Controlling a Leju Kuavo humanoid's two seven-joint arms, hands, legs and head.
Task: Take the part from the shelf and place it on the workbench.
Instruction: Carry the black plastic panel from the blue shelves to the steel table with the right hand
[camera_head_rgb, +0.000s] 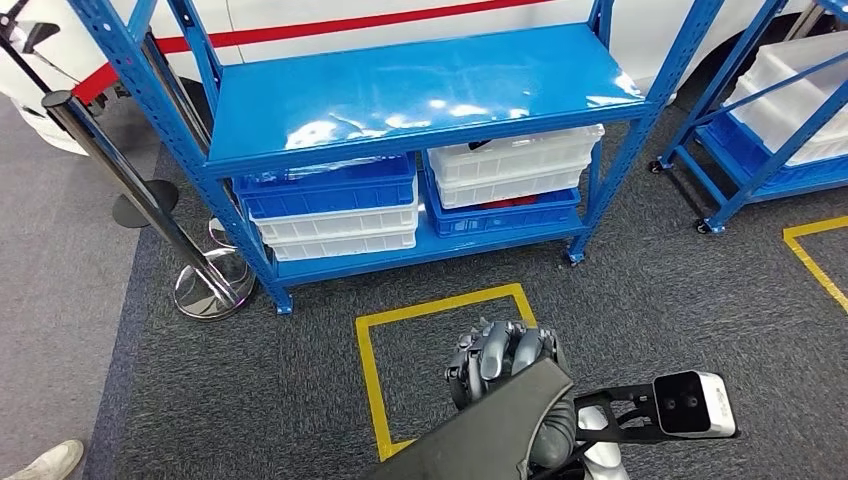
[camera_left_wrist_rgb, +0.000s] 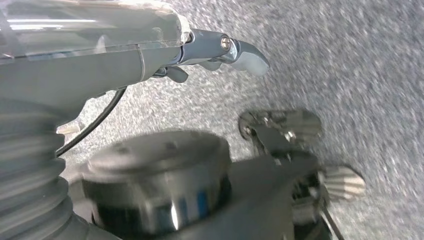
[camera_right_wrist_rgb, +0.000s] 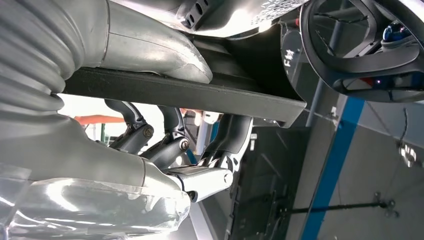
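The right hand is gripping a flat dark part before the blue shelf; placing is remaining; the left hand is open and empty.

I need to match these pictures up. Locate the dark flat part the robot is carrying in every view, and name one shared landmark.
Head view: the dark flat part sits at bottom centre, gripped by the right hand.
Right wrist view: it crosses the picture as a dark slab between thumb and fingers.
Left wrist view: not in it; the left hand hangs over carpet.
Shared landmark: the blue shelf frame, a blue post in the right wrist view.
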